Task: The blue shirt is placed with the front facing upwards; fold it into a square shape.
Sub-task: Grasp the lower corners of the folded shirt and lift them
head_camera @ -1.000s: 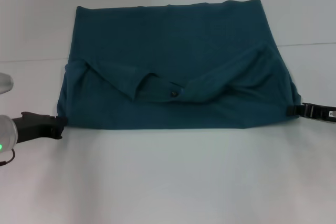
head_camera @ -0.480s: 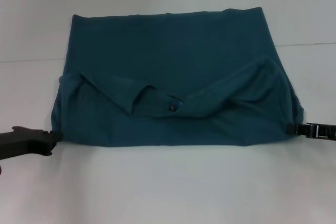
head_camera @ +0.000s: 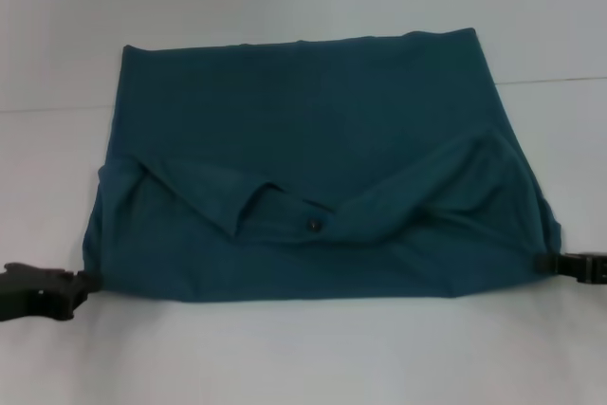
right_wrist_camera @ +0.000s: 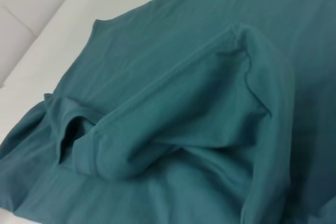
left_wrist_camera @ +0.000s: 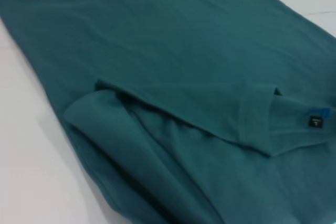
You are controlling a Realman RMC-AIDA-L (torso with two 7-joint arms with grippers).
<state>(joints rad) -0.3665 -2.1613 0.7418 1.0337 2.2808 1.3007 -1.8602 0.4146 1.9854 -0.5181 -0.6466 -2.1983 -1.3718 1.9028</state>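
**Head view: soft tee, corners pinched, no containers anywhere**

Head view shows the blue shirt (head_camera: 313, 168) spread across the white table (head_camera: 303, 358), already doubled over with collar (head_camera: 285, 206) and neck label (head_camera: 312, 225) facing up near the front edge; looks light, limp, prone to sagging and creasing, not slippery or fragile; best held at the outer corners of the near fold. Left gripper (head_camera: 81, 286) apparently clenched on the near left corner; right gripper (head_camera: 545, 264) likewise on the near right corner; hard to confirm finger detail. No bins or boxes visible.
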